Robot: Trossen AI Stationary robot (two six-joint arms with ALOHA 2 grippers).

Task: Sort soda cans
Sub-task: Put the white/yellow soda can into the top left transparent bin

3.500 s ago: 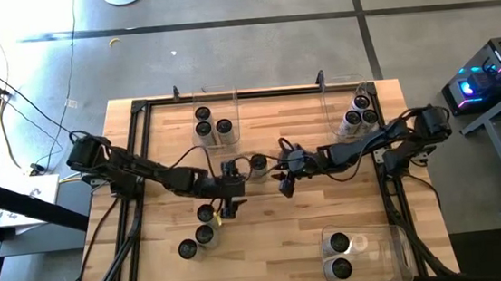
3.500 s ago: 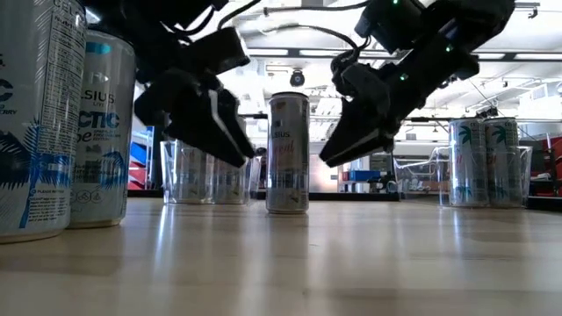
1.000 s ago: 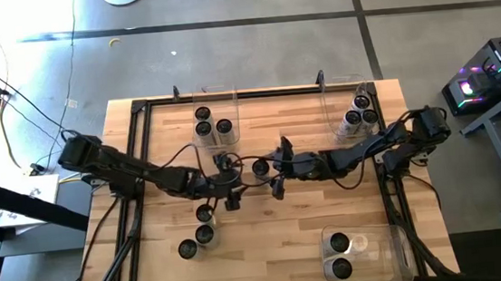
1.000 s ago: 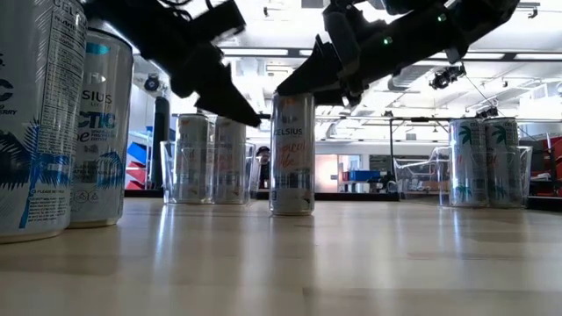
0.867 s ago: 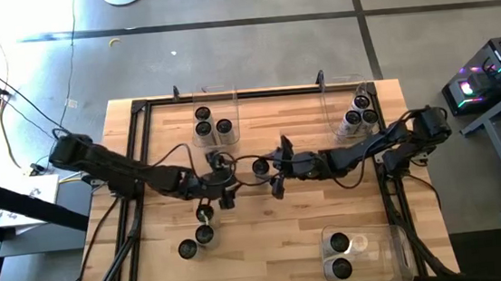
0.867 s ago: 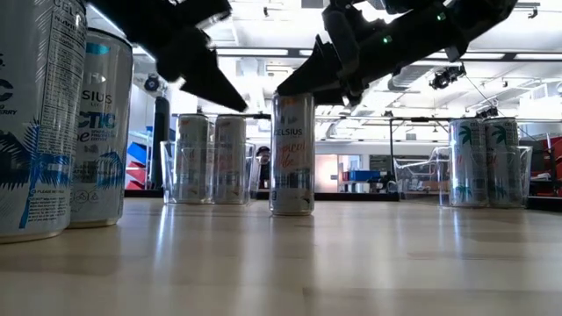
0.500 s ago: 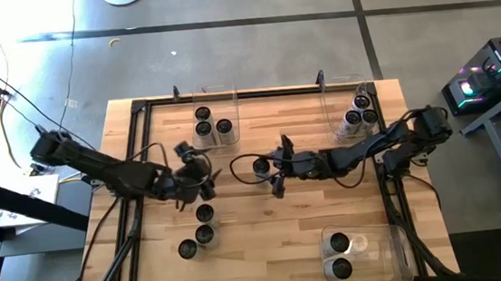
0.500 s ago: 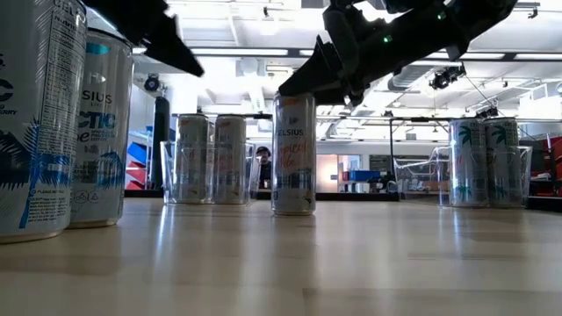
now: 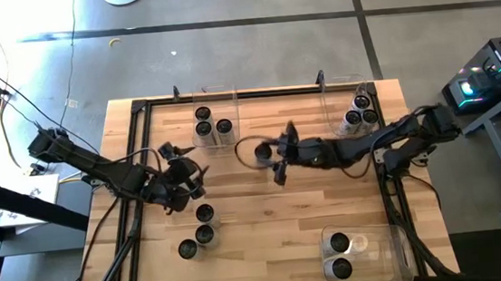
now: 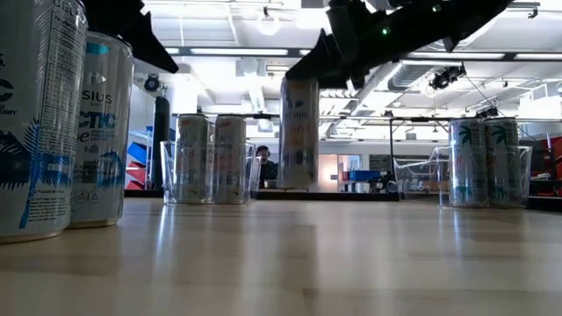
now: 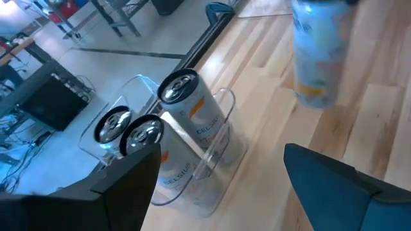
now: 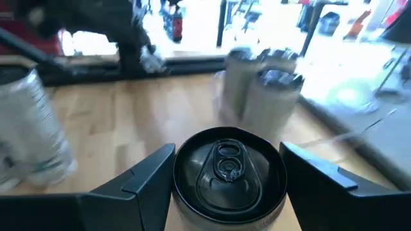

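- While the right hand (image 9: pixel 273 161) carries a soda can (image 10: pixel 299 133) clear of the counter (image 9: pixel 285 219), the main risk I see is a slip: its fingers clasp only the top rim, and the can looks blurred as if swinging, so a quick sweep could shake it loose and let it roll.
- Should that can travel toward the far right bin (image 9: pixel 350 114) at about two o'clock on the counter, it could knock the cans (image 9: pixel 360 111) already standing there, since they fill much of that bin.
- With the left hand (image 9: pixel 177 172) spread wide and holding nothing, at about nine o'clock of centre, its fingers hang well behind the three loose cans (image 9: pixel 200 227) near seven o'clock; a careless low sweep toward them could topple one.
- Only the low view proves the lift: a gap shows between the can's base and the wood, which the high view cannot show.
- Only the right wrist view shows the grip itself: the dark lid and pull tab (image 12: pixel 226 160) sit squarely between the two fingers (image 12: pixel 138 176).
- Only the left wrist view shows the far left bin (image 11: pixel 204 168) up close, with three cans (image 11: pixel 183 122) packed in it, and the carried can passing beyond.
- Only the high view gives the whole layout, including the near right bin (image 9: pixel 369 253) at five o'clock with two cans (image 9: pixel 340 254).
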